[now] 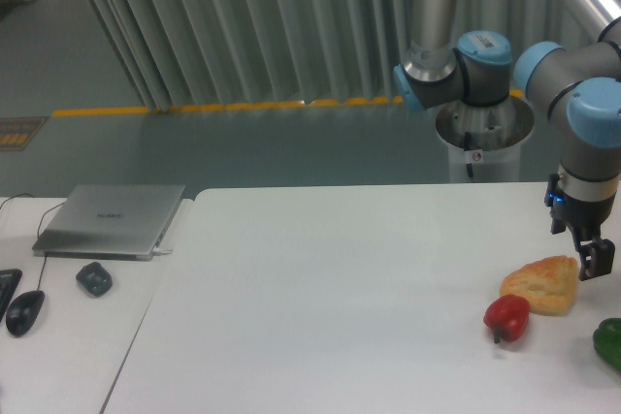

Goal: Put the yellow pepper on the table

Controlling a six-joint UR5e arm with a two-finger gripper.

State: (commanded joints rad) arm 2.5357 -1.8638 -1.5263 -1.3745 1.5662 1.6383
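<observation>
The yellow pepper is out of view. The large white table [340, 288] fills the lower middle and right of the camera view. My gripper [595, 261] hangs at the far right edge, pointing down, well above the table and, in the camera view, right beside the bread piece. Its dark fingers sit close to the frame edge. I cannot tell how far apart they are, and I see nothing yellow between them.
A golden-brown bread piece [541, 285], a red pepper [506, 318] and a green pepper [610, 342] lie at the table's right end. On the smaller desk to the left are a closed laptop [112, 220] and two mice [94, 278] [24, 311].
</observation>
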